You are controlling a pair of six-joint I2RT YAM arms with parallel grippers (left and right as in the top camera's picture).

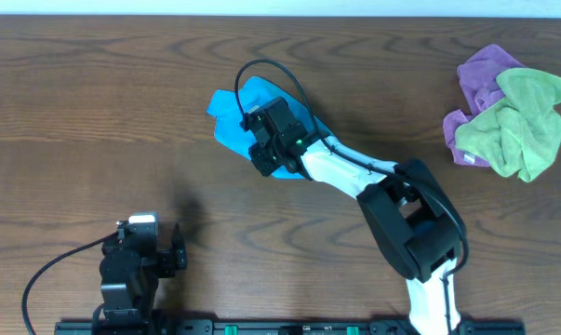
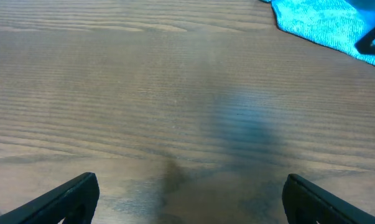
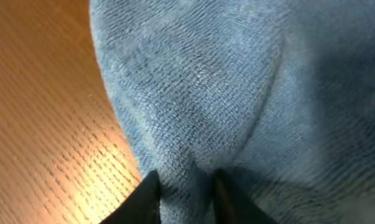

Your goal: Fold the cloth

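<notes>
My right claw (image 3: 184, 186) is closed on a raised ridge of the blue cloth (image 1: 233, 112), the pile bunched between my two fingertips (image 3: 148, 198). The cloth lies on the table (image 1: 94, 112) at upper centre, mostly under my right wrist, with its bare left edge showing in the overhead view. My left claw (image 2: 190, 180) is parked near the front edge, jaws spread wide with nothing between them and only wood below. The cloth's near corner is far off in its view. I judge the step in hand to be carrying this pinched part over to make the fold. To do it well, I should lift only enough for the fabric to clear itself, then draw it low and straight across toward the opposite edge so the layer rolls over instead of dragging the whole cloth. I cannot tell whether I hold one layer or two. The purple cloth (image 1: 485, 70) and green cloth (image 1: 527, 121) lie well apart at the right, so they should not interfere.
</notes>
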